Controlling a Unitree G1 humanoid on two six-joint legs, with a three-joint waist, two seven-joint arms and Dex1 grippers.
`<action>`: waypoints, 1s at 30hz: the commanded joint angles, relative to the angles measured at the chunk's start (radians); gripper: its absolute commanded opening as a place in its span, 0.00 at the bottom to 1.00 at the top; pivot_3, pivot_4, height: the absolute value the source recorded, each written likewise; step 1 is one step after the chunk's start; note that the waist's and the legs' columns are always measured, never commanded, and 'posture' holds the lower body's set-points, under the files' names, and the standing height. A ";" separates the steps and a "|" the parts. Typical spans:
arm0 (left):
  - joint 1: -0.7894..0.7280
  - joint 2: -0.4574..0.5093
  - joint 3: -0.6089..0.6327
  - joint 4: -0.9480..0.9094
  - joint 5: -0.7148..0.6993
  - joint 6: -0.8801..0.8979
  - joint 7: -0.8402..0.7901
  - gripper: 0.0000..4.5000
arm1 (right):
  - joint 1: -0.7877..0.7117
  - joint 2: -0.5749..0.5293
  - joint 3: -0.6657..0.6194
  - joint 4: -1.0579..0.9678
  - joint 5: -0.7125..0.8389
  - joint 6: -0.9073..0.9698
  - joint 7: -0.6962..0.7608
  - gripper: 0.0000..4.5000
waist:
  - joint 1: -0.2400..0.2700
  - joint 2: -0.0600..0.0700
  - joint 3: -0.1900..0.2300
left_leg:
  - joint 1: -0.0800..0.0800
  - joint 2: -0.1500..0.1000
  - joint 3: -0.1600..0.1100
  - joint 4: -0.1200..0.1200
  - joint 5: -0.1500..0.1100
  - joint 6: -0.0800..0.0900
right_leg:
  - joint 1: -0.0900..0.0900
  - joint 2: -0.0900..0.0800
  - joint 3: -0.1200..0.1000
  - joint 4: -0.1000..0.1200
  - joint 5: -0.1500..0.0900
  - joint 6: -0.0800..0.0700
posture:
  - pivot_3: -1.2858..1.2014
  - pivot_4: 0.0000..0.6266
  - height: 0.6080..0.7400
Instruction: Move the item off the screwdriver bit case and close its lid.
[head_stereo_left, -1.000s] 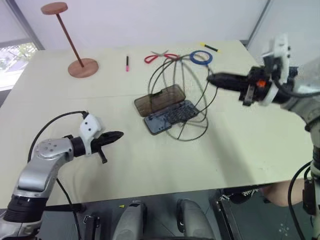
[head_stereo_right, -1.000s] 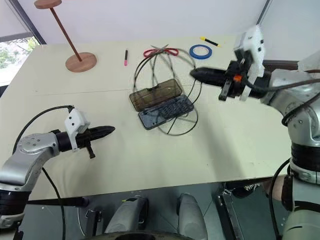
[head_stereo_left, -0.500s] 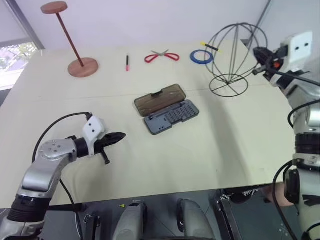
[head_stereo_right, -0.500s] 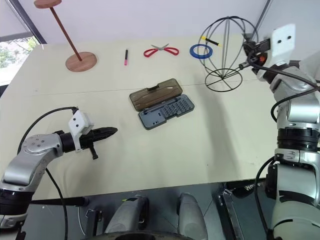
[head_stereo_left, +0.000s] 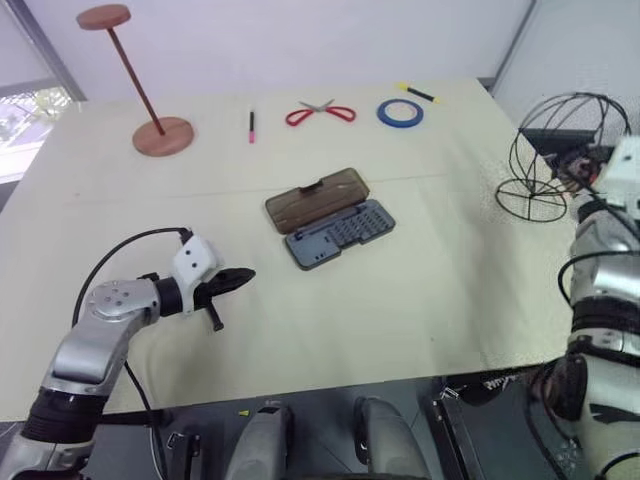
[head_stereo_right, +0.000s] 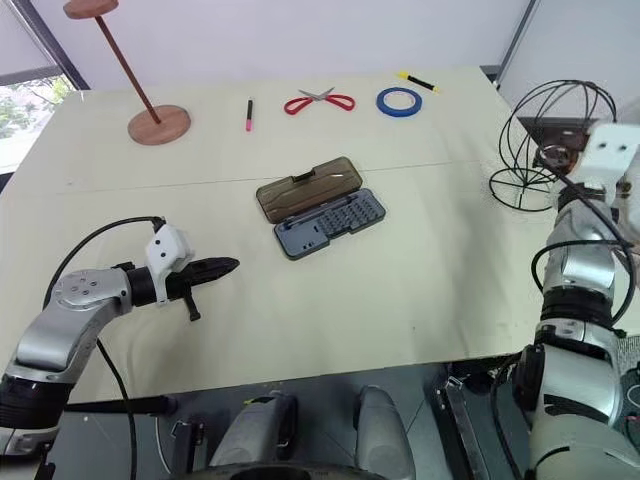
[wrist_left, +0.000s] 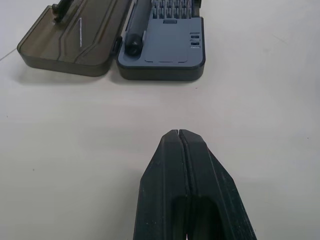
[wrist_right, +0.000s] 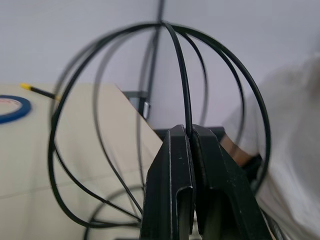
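Note:
The item, a black wire globe (head_stereo_left: 560, 150), hangs at the table's right edge, well away from the screwdriver bit case. My right gripper (wrist_right: 186, 131) is shut on one of its thin hoops. The case lies open at mid-table: a blue-grey tray (head_stereo_left: 340, 232) with rows of bits, hinged to the smoky brown lid (head_stereo_left: 315, 198), which lies flat beside it. My left gripper (head_stereo_left: 245, 275) is shut and holds nothing; it hovers low over the table, to the left of the case and nearer the front edge, pointing at the tray (wrist_left: 165, 55) and lid (wrist_left: 75, 35).
Along the table's far side stand a wooden stand with a round base (head_stereo_left: 150, 100), a pink pen (head_stereo_left: 251, 126), red scissors (head_stereo_left: 320, 113), a blue tape roll (head_stereo_left: 400, 112) and a yellow-and-black marker (head_stereo_left: 418, 93). The table's right edge runs just under the globe.
My right gripper has lifted the wire globe off the case and swung it right, to the table's right edge. The case now lies uncovered. The left gripper has stayed put.

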 joint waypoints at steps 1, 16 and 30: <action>-0.008 0.000 0.005 -0.024 0.005 -0.018 0.005 0.00 | 0.081 0.053 -0.020 -0.080 0.009 0.016 -0.041 0.01 | -0.001 0.000 0.000 | 0.001 0.000 0.000 0.000 0.000 0.000 | 0.001 0.000 0.000 0.000 0.000 0.000 | 0.52 0.24 1.00; -0.051 -0.016 -0.026 -0.016 0.018 -0.008 0.004 0.00 | 0.110 0.055 -0.030 -0.186 -0.015 0.080 -0.061 0.01 | 0.001 -0.001 -0.001 | 0.003 0.000 0.000 0.001 0.000 0.000 | 0.004 0.001 0.001 0.000 0.000 0.000 | 0.52 0.24 1.00; -0.046 -0.021 -0.026 -0.023 0.032 -0.015 0.013 0.00 | -0.134 -0.041 -0.002 0.152 -0.054 -0.027 -0.036 0.14 | -0.001 0.000 -0.001 | 0.003 0.000 0.000 0.000 0.000 0.000 | 0.003 0.001 0.001 0.000 0.000 0.000 | 0.52 0.24 1.00</action>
